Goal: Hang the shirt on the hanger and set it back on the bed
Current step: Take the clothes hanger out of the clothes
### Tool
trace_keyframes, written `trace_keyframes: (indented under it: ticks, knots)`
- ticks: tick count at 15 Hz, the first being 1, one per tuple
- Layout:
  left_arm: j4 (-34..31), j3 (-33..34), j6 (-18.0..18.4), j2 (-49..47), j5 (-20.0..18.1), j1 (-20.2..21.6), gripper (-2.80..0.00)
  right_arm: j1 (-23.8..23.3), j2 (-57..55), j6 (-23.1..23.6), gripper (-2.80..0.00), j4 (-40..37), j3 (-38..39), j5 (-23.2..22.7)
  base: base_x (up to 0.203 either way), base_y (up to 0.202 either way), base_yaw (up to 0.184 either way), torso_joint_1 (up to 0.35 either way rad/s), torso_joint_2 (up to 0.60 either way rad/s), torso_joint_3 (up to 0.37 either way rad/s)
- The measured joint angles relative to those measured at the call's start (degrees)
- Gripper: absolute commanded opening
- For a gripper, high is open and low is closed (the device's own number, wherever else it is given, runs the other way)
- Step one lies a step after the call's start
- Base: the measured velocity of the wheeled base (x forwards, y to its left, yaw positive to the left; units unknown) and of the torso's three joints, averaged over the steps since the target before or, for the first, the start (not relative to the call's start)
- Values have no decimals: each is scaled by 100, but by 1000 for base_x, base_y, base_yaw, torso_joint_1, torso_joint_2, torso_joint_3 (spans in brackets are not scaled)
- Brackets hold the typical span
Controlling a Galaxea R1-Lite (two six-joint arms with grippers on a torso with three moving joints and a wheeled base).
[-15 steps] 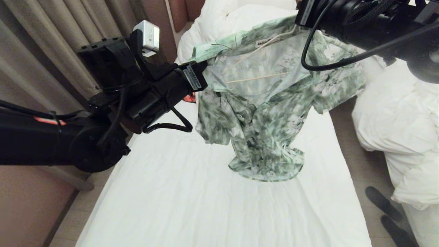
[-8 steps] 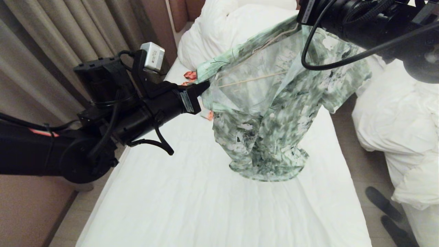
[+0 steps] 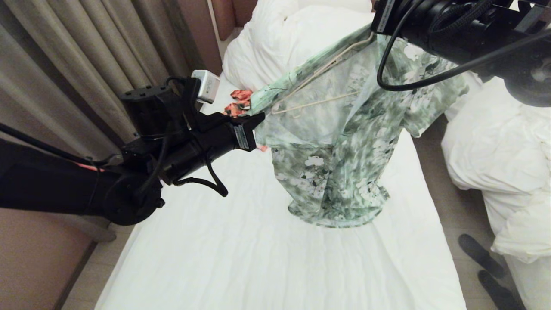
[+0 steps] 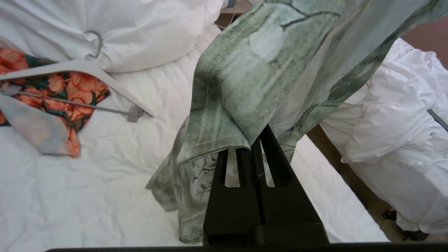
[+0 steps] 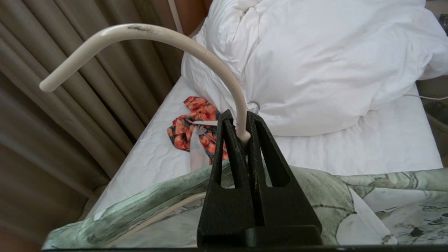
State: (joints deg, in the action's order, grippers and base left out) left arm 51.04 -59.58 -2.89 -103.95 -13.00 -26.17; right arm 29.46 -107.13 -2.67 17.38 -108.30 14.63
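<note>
Both pincers are clamped: the left gripper (image 4: pixel 250 148) pinches a folded edge of the shirt (image 3: pixel 340 142), and the right gripper (image 5: pixel 238 140) grips the hanger (image 5: pixel 168 38) at the base of its hook. Below both lies the bed (image 3: pixel 241 258), its white sheet touched by the shirt's hem. Between the two grippers the shirt hangs draped over the hanger's wire, spreading down from the right gripper. Beyond the left gripper, an orange floral garment (image 4: pixel 66 94) lies on a thick white hanger (image 4: pixel 105 75) beside the duvet (image 5: pixel 315 59).
</note>
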Motion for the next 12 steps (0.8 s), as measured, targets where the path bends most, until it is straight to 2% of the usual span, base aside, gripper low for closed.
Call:
trace_keyframes:
  ticks: [1,8,11,12]
  knots:
    - [3,-47,-2,-65,8,12,0,5,0,-2,-280,0,4,-2,0,0,0,0,0,0]
    - [16,-70,11,-140,13,159,0,5,-4,1,-280,2,6,0,0,0,0,0,0,0]
    - [347,-70,-19,-112,5,261,0,5,-64,3,-280,12,0,5,0,0,0,0,0,0]
    - [502,-59,-28,-106,15,251,-280,5,-98,-19,-280,59,0,6,0,0,0,0,0,0]
